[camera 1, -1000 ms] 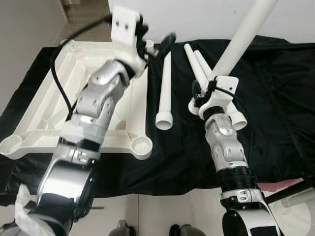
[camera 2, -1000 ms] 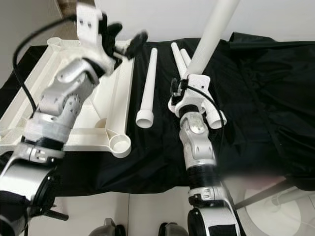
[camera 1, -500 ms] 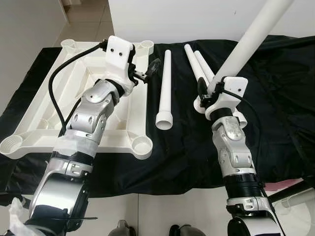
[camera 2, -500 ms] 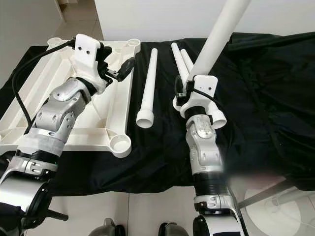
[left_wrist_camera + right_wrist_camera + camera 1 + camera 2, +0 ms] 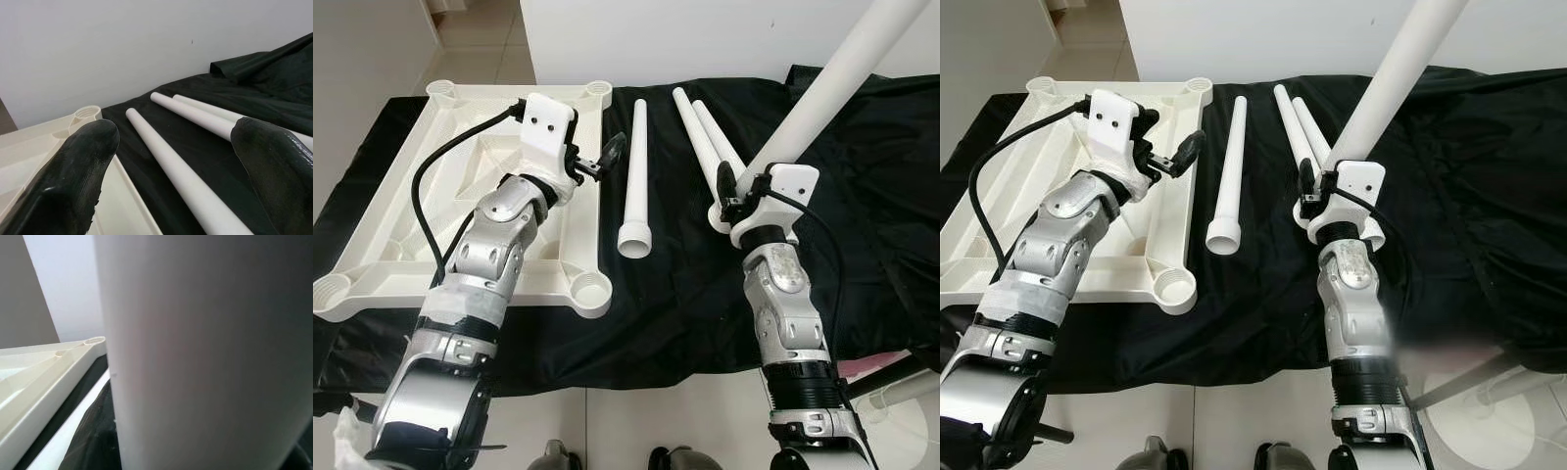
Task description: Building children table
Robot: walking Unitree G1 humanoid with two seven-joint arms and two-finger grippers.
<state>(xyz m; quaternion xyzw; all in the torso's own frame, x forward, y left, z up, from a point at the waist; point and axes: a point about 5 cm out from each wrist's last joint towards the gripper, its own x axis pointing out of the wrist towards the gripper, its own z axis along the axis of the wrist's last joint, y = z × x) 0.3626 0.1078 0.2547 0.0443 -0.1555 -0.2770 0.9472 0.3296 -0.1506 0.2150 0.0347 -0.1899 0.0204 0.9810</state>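
1. Against the earlier frames, we find the left gripper [image 5: 607, 157] has come down from a raised pose above the far rim to hang low over the right edge of the tabletop [image 5: 372, 245]. The camera has also shifted slightly.
2. The left gripper's fingers [image 5: 73, 166] stand spread and empty, as the left wrist view confirms.
3. The right gripper [image 5: 729, 191] is clenched on a white leg [image 5: 832, 83], held raised and slanting up and away over the black cloth [image 5: 881, 196]. We judge the grasp to sit near the leg's lower end, though the wrist mount hides the contact.
4. The tabletop lies upside down on the cloth, its corner sockets facing up. The nearest socket [image 5: 591, 291] sits at the near right corner.
5. Three loose legs lie on the cloth: one [image 5: 634, 176] just beside the tabletop, a pair [image 5: 700, 127] further right.
6. Recommendation: we advise bringing the held leg upright, centring its end squarely over a socket, and steadying the tabletop with the free gripper before seating it.
7. We read no brands, labels or writing on any part.
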